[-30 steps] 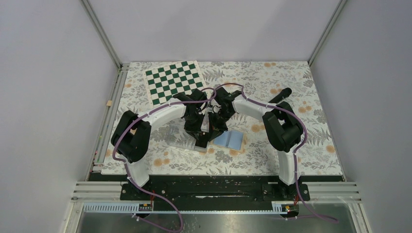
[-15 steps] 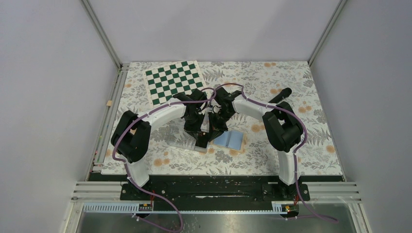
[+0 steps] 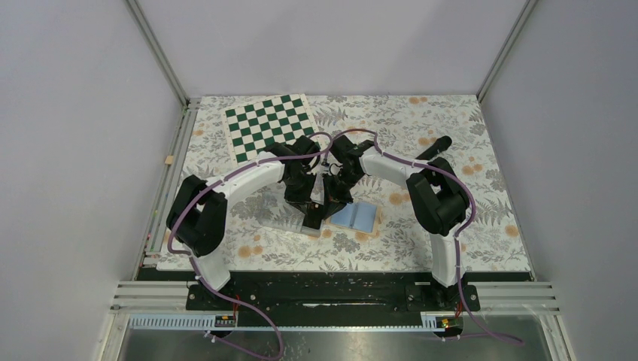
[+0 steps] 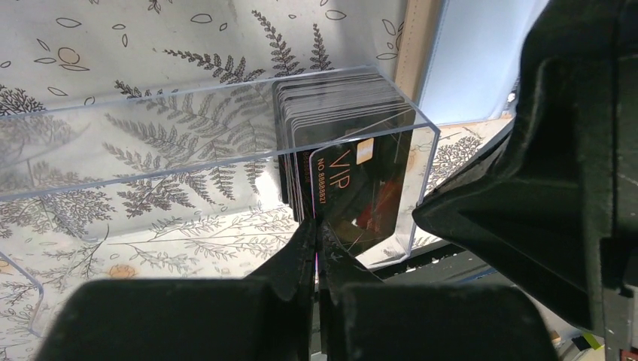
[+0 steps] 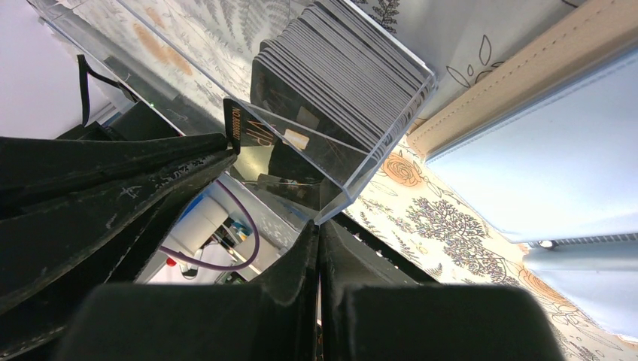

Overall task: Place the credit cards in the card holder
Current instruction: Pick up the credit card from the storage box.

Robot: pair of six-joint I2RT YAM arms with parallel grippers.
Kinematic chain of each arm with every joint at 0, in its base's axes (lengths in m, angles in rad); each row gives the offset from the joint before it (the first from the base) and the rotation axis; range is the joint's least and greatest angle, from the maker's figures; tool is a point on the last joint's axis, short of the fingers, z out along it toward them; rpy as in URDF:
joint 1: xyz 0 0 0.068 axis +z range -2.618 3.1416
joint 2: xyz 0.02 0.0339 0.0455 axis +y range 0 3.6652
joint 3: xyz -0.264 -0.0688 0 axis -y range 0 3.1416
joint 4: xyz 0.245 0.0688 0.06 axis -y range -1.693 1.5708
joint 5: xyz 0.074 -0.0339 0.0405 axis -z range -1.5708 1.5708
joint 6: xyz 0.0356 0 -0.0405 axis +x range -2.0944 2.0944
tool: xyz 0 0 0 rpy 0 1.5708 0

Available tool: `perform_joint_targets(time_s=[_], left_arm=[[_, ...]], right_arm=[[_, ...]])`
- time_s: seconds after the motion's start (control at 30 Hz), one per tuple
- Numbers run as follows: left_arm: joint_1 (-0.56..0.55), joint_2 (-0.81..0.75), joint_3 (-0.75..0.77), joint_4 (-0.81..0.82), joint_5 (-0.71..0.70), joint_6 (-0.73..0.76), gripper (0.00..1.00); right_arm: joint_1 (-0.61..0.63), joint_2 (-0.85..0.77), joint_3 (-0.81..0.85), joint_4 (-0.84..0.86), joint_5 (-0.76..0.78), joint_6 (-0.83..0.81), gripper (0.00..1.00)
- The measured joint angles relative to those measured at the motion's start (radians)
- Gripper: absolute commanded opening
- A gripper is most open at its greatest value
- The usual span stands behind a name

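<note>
Left wrist view gives us the clearest look: the left tool point(image 4: 317, 239) is clenched on the lower corner of a black VIP card point(image 4: 360, 188), thin and glossy with gold print. The card stands on edge, face toward that camera, leaning off the stack of cards point(image 4: 338, 105) behind it. Its line of print runs steeply down toward the fingertips, so the long axis is nearer upright than flat. The stack fills one end of a clear, hard-walled tray point(image 4: 150, 143), and the held card shows through its wall.

From the right wrist, the right tool point(image 5: 319, 229) is clamped together, tips at the tray's near corner; whether it pinches the wall we cannot tell. Just beside the tray lies the card holder point(image 5: 542, 143), open, pale blue lining up, tan stitched edge, on the fern-printed worktop point(image 3: 466, 226).
</note>
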Motion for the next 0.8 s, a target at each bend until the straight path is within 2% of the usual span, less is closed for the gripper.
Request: perform_joint_targets(time_s=[0.23,0.43,0.73,0.8], left_arm=[[0.002,-0.009,0.002,0.0,0.008,-0.016,0.0],[0.021,-0.048,-0.005,0.03,0.097,-0.053,0.0],[0.019,-0.051,-0.015,0.112,0.18,-0.079,0.13],[0.019,-0.05,-0.021,0.115,0.179,-0.079,0.19]], right_arm=[[0.0,0.0,0.0,0.0,0.0,0.0,0.0],[0.0,0.0,0.0,0.0,0.0,0.0,0.0],[0.0,0.0,0.0,0.0,0.0,0.0,0.0],[0.0,0.0,0.0,0.0,0.0,0.0,0.0]])
